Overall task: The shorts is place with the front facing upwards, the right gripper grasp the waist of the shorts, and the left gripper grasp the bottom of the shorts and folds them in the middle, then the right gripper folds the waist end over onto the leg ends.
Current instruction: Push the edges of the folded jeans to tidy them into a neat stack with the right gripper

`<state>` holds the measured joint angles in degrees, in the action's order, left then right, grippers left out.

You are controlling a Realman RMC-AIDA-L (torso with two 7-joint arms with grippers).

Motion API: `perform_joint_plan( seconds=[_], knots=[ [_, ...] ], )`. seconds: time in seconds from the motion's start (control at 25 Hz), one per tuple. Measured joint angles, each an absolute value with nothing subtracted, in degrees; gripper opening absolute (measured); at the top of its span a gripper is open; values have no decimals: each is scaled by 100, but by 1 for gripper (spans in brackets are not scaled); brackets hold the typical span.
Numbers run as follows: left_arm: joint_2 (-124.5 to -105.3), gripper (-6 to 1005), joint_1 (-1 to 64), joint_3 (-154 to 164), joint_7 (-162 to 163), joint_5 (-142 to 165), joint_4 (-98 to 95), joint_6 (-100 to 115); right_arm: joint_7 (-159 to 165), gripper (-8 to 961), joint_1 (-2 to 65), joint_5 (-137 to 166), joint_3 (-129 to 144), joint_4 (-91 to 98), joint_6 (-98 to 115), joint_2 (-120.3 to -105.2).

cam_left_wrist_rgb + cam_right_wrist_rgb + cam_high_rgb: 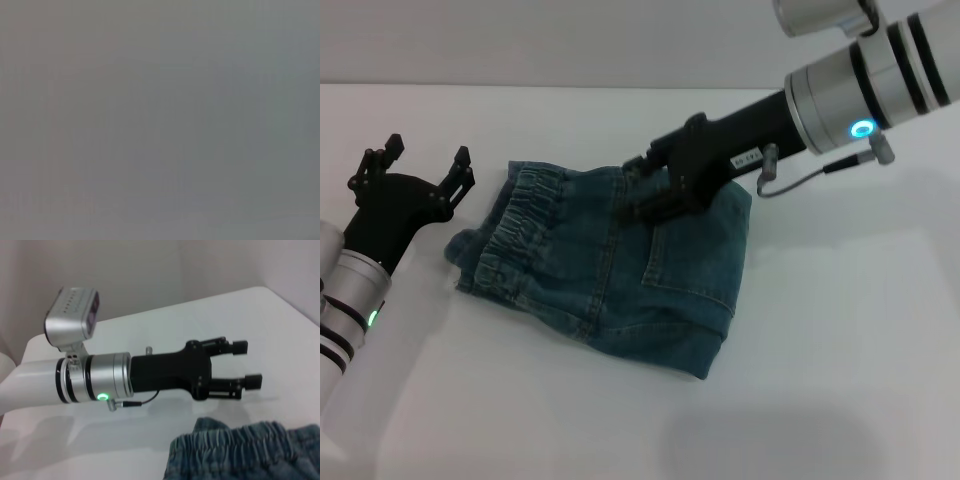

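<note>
1. overhead, a white bench fills the head view, with a pale wall along its far edge.
2. the shorts lie folded into a compact bundle near the middle of the bench, the waist at the bundle's left end, a back pocket facing up.
3. the right gripper reaches in from the far right corner and hovers over the bundle's far edge; its fingers are part open above the denim, not gripping.
4. the left gripper hovers just beside the waist, toward the left edge, jaws spread wide and holding nothing (the right wrist view shows the gap clearly).
5. bare bench lies along the near edge and right side.
6. the left wrist view is blank grey.
</note>
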<state>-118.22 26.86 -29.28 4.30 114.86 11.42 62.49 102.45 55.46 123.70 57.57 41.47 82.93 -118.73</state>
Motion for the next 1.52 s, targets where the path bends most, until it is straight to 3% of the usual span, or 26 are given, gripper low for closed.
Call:
perform_joint_plan(
  seconds=[0.76,1.52],
  knots=[
    [-11819,842,2973,-2936,430,11471,915,6180,11194,591,5381,13171,5935,3781,9653,-11856],
    [-11830,842,3054,-2919,430,11482,958,6042,11239,592,5283,13486,6048,3249,8658,-11865]
  ],
)
